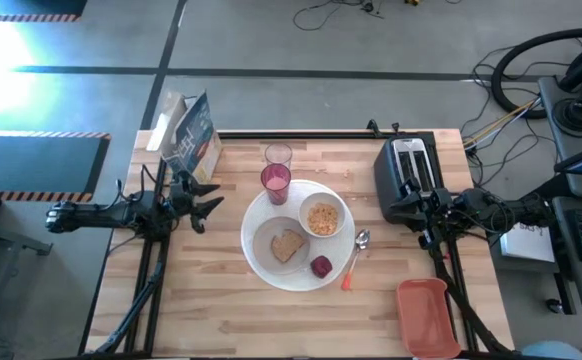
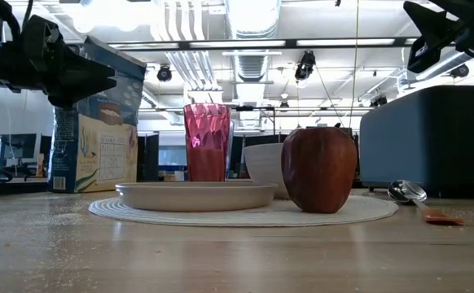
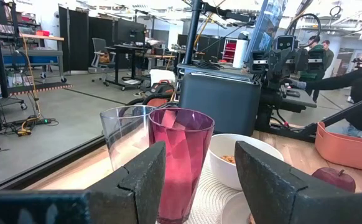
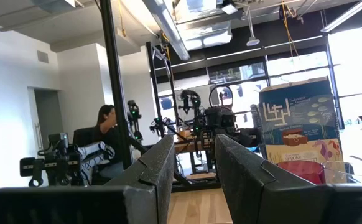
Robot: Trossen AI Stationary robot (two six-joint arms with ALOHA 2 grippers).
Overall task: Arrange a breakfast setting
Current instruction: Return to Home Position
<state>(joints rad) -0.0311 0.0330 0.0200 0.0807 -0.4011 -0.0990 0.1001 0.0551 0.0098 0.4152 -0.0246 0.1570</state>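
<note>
A large white round placemat (image 1: 261, 262) lies mid-table. On it rest a smaller pale plate (image 1: 271, 232) bearing a toast slice (image 1: 288, 245), a small white bowl (image 1: 324, 217) of cereal and a dark-red fruit (image 1: 321, 266). A pink tumbler (image 1: 276, 183) stands at the placemat's far rim, with a clear glass (image 1: 278, 155) behind it. An orange-handled spoon (image 1: 355, 257) lies on the table right of the placemat. My left gripper (image 1: 206, 205) hangs open left of the placemat, above the table. My right gripper (image 1: 411, 207) hangs open by the toaster. Both are empty.
A black two-slot toaster (image 1: 409, 172) stands at the far right and an orange-red tray (image 1: 429, 316) at the near right corner. A cereal box (image 1: 191, 135) stands at the far left corner. Bare wood lies along the near edge (image 1: 271, 325). People sit in the room beyond.
</note>
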